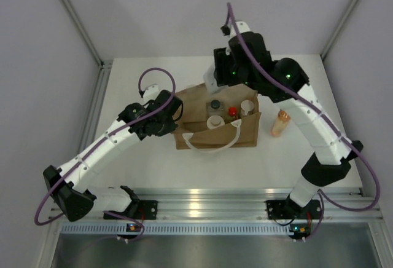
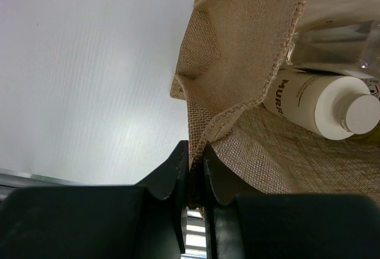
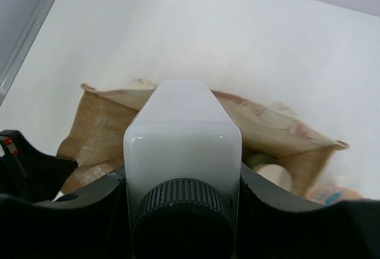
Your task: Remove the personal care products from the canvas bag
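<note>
Step in hand: by my reading, the second product was on its way out; one bottle stood outside, one was in the gripper, the rest were inside.
Right gripper (image 3: 181,179): closed onto the square bottle (image 3: 181,134), one finger on each flat side, dark cap toward the wrist.
Square bottle's place: held in the air, with the far rim of the canvas bag (image 1: 212,137) directly below the right gripper.
Left gripper (image 2: 195,153): pinched tight on the bag's rim fabric at the side wall, holding the mouth open.
Inside the bag: a cream bottle (image 2: 320,107) lay just beyond the left gripper; the top view showed a clear bottle (image 1: 215,105) with a dark cap and a yellow bottle (image 1: 232,113) with a red cap beside it.
Already out: the orange bottle (image 1: 280,123) stood on the surface (image 1: 153,169), off to the side of the right gripper, just beside the bag.
Next move calls for: probably carrying the square bottle sideways past the rim, setting it upright near the orange one without knocking it, and then releasing it.
</note>
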Controlling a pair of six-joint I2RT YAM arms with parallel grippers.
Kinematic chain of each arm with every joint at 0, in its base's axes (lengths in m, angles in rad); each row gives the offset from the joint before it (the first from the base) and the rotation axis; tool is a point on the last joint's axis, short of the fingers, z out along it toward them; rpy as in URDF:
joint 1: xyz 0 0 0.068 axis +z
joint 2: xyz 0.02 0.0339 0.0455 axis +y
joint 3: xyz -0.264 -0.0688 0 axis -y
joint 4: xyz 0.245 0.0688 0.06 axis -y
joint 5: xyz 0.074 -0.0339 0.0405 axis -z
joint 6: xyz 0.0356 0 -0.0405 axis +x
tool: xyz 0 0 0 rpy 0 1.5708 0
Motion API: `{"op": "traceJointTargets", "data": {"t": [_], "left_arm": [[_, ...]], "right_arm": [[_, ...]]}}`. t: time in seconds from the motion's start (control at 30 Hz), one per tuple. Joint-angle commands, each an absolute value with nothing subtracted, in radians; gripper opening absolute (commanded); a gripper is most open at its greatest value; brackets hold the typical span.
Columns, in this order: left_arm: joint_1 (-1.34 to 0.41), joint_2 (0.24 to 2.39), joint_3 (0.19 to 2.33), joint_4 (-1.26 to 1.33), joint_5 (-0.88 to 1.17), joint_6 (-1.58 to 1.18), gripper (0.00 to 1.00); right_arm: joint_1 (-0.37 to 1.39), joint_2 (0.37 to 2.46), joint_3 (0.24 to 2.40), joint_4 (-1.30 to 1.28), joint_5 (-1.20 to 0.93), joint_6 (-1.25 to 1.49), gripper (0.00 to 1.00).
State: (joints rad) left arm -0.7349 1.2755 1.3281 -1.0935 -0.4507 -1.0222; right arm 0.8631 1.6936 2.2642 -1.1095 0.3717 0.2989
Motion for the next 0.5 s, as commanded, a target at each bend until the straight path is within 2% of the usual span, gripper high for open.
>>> {"op": "traceJointTargets", "data": {"t": [0.0,0.07,0.3,0.4,0.47], "left_arm": [[-0.735,1.293,1.351,-1.109,-0.472,-1.017,0.00],[-0.735,1.295,1.354,-1.109,-0.469,-1.012,0.00],[-0.735,1.287,1.359,-1.109,-0.462,-0.994,0.00],[-0.735,1.292,1.362,-1.108,-0.449,-0.988,0.00],[-0.735,1.301,1.373,-1.108,-0.436,-0.980,0.00]], "right_arm": [[0.720,1.537,2.355,-1.081,0.437,0.285,0.00],[0.642,1.485,2.329,-1.091,0.404,0.275,0.00],[0.143,1.427,2.214,-1.083,0.256,0.175,0.00],[0.019,1.425,2.025,-0.995,0.248,0.199,0.00],[-0.029,1.410,1.852,-0.912,0.332,0.209,0.00]]}}
